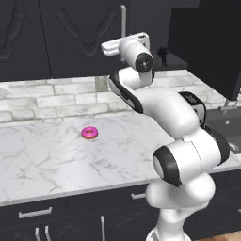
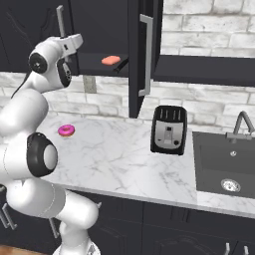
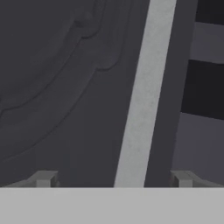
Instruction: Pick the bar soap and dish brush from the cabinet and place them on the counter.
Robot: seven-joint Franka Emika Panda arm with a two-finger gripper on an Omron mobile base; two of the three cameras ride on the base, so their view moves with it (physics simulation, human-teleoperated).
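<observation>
The salmon-orange bar soap [image 2: 110,60] lies on the dark inner shelf of the cabinet [image 2: 99,63], behind the open right door [image 2: 137,60]. The black dish brush [image 2: 121,65] lies slanted just right of the soap, hard to make out against the shelf. My gripper [image 3: 113,179] is open, up against the closed left door [image 1: 70,37]. That door's silver bar handle [image 3: 144,96] runs between my two wide-apart fingertips [image 3: 43,178], touching neither. Below stretches the white marble counter [image 1: 47,160].
A pink frosted donut [image 1: 89,133] sits on the counter below my hand. A black toaster [image 2: 169,129] stands under the open door, with a dark sink [image 2: 224,159] and faucet [image 2: 241,122] further right. The open door's handle [image 2: 146,55] juts over the counter.
</observation>
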